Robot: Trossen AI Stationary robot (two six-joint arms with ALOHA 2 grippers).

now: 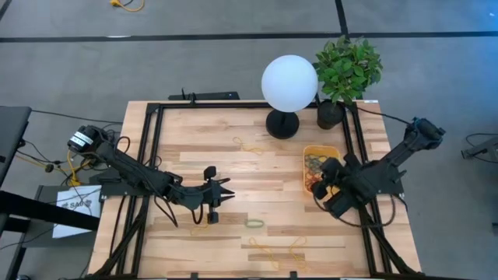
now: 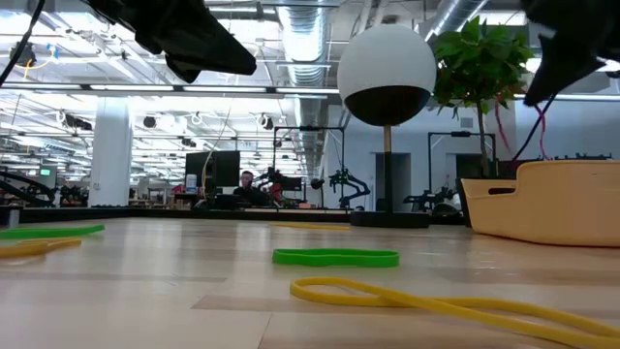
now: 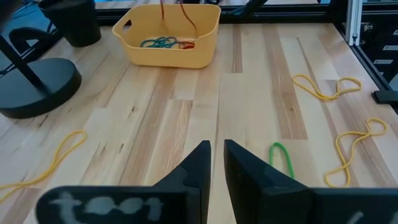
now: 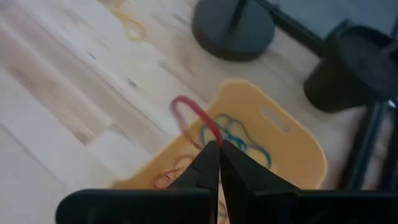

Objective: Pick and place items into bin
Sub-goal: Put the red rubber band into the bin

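The yellow-orange bin [image 1: 319, 155] stands at the table's right, with blue and red bands [image 3: 165, 42] inside. My right gripper [image 4: 217, 149] hovers over it, shut on a red band [image 4: 189, 115]. My left gripper [image 3: 214, 152] hangs above the table's middle [image 1: 226, 190], its fingers a narrow gap apart with nothing between them. Just beyond the left gripper a green band [image 3: 281, 158] lies flat on the wood. Yellow bands [image 3: 326, 87] [image 3: 351, 149] [image 3: 50, 162] lie around it. My right gripper pinches the red band between its two fingertips, where the band's strands [image 4: 210, 138] meet them. The fingers slant down from above. The band's free loop reaches out past the fingertips over the bin's edge [image 4: 205, 99]. Whether the loop touches the bin I cannot tell.
A lamp with a white globe [image 1: 289, 84] and a black round base [image 1: 283, 124] stands at the far side, next to a potted plant [image 1: 346, 66] in a black pot [image 1: 331, 115]. A black frame [image 1: 152, 155] borders the table.
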